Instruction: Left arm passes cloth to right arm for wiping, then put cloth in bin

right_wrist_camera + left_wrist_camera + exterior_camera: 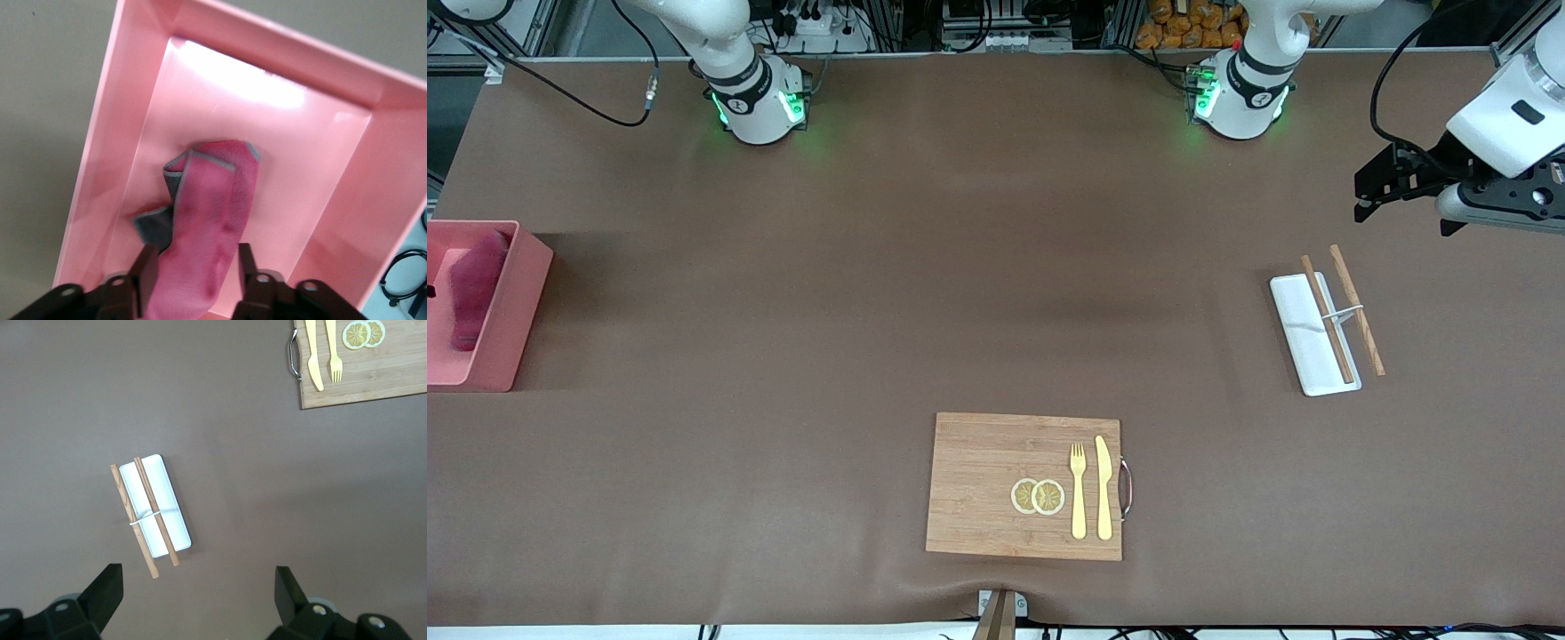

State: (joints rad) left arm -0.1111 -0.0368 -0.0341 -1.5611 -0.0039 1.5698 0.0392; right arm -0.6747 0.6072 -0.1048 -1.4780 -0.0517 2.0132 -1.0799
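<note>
The maroon cloth (207,220) lies loose in the pink bin (113,133). My right gripper (195,250) is over the bin with its fingers parted and empty above the cloth. Neither finger touches the cloth. In the front view the cloth (476,284) lies in the bin (520,302) at the right arm's end of the table, and the right gripper is past that view's edge. My left gripper (1405,209) is open and empty in the air at the left arm's end, also seen in its wrist view (197,577).
A white tray (1303,342) with two wooden chopsticks (1356,307) lies under the left gripper. A wooden cutting board (978,484) with a fork, a knife and lemon slices lies near the front camera.
</note>
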